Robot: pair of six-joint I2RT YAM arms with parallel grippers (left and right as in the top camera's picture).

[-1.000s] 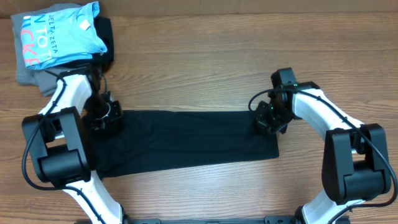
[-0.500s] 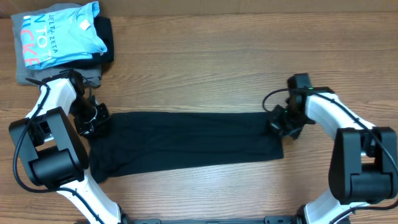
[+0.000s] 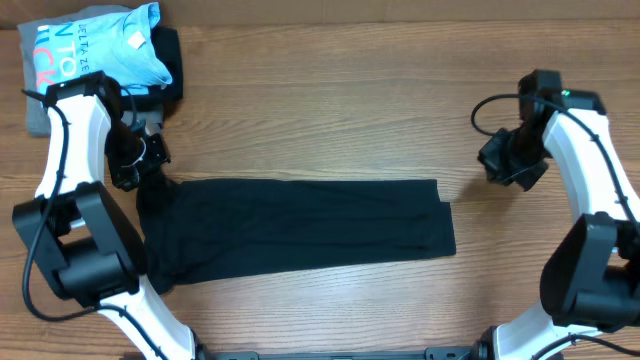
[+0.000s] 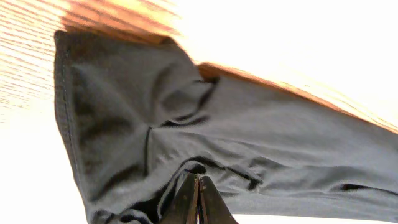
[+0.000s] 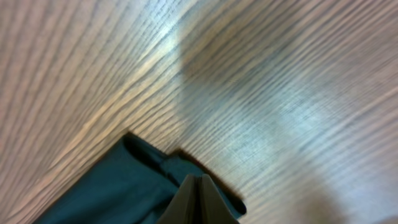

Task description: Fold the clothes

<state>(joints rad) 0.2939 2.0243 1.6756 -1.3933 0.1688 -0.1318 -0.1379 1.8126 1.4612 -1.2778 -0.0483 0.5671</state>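
The clothes (image 3: 300, 225), a black T-shirt folded into a long flat strip, lie across the middle of the table. My left gripper (image 3: 138, 175) hovers at the strip's upper left corner. In the left wrist view its jaws (image 4: 199, 182) are shut with nothing between them, above the creased black cloth (image 4: 249, 124). My right gripper (image 3: 503, 168) is off the shirt, over bare wood up and to the right of its right end. It is shut (image 5: 200, 182) and holds nothing, and only the shirt's corner (image 5: 124, 186) shows below it.
A light-blue shirt with lettering (image 3: 95, 55) lies on a grey folded garment (image 3: 40, 115) at the back left corner, with something black (image 3: 172, 70) beside them. Wooden tabletop (image 3: 330, 110) surrounds the strip.
Both shut grippers slid outward along the strip. The right one went off its right end and further up and right. The left one moved up-left to the corner. The strip ended up slightly longer.
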